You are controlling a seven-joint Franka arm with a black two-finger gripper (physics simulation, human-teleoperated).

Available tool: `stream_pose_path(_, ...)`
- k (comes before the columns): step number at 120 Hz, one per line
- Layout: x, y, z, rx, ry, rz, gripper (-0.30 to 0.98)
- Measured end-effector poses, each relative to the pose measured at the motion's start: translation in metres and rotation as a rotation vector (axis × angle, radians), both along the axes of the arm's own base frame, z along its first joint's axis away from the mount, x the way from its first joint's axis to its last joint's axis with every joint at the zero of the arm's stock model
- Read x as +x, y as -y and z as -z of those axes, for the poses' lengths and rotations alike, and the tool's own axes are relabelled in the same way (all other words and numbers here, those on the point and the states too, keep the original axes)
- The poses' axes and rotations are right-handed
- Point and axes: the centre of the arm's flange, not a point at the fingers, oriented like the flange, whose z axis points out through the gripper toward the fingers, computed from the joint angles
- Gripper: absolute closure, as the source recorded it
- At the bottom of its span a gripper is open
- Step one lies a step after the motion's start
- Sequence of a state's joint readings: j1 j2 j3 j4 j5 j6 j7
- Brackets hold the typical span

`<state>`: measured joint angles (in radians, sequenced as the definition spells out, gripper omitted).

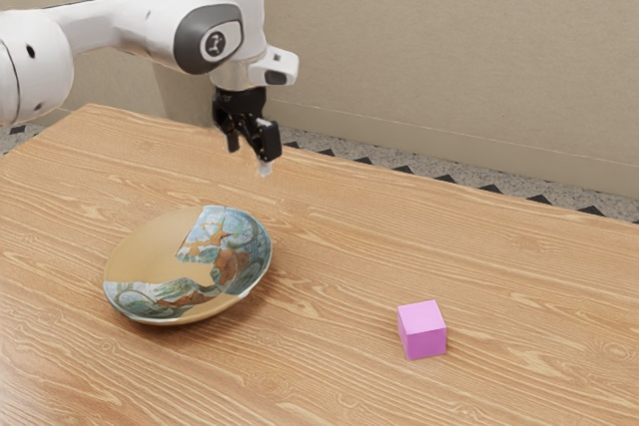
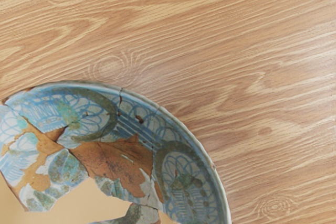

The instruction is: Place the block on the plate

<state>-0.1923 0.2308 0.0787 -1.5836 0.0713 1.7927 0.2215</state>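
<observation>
"What's the counter [image 1: 339, 236] like?"
"Wood-grained, light brown, with pale streaks."
"And what lies on it?"
"A plate [image 1: 160, 249], patterned blue, green and rust beside plain tan, and a pink block [image 1: 422, 330], well apart, toward the exterior view's right."

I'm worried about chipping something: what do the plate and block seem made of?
The plate looks like painted, glazed ceramic with a slight sheen, judging by its patterned surface and cracks. The block may be matte plastic or painted wood: its pink faces are even and show no grain.
</observation>
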Motion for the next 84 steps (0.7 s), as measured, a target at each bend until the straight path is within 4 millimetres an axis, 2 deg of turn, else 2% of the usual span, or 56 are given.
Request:
stream_pose_path(18,0.012,0.053,0.043,-0.013,-0.016,0.109,0.0)
stream_pose_path(40,0.031,0.095,0.067,-0.038,-0.001,0.195,0.0)
stream_pose_path(51,0.035,0.125,0.078,-0.044,0.001,0.245,0.0)
stream_pose_path(65,0.029,0.163,0.095,-0.047,-0.006,0.299,0.0)
stream_pose_path(84,0.006,0.207,0.118,-0.06,-0.029,0.343,0.0)
